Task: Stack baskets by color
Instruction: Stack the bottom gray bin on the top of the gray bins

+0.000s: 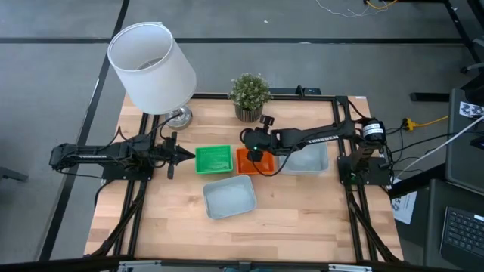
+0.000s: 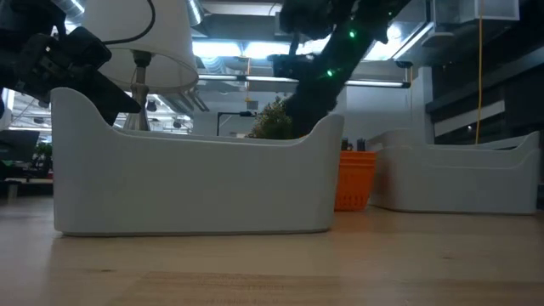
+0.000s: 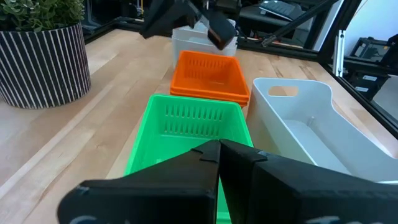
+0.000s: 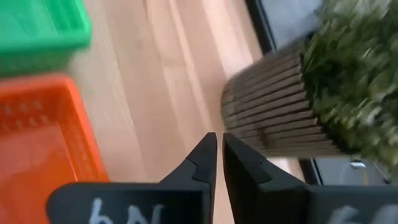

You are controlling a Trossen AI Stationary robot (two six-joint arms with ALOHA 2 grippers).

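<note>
My right gripper (image 1: 258, 155), nearly closed and empty, hides part of the orange basket (image 1: 246, 162); the arm's white lettering is unreadable. Left gripper (image 1: 179, 153) is closed.

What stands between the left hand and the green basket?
Nothing visible. The left hand, shut, sits at the table's left side with bare wood between it and the green basket; the lamp and plant stand farther back.
</note>
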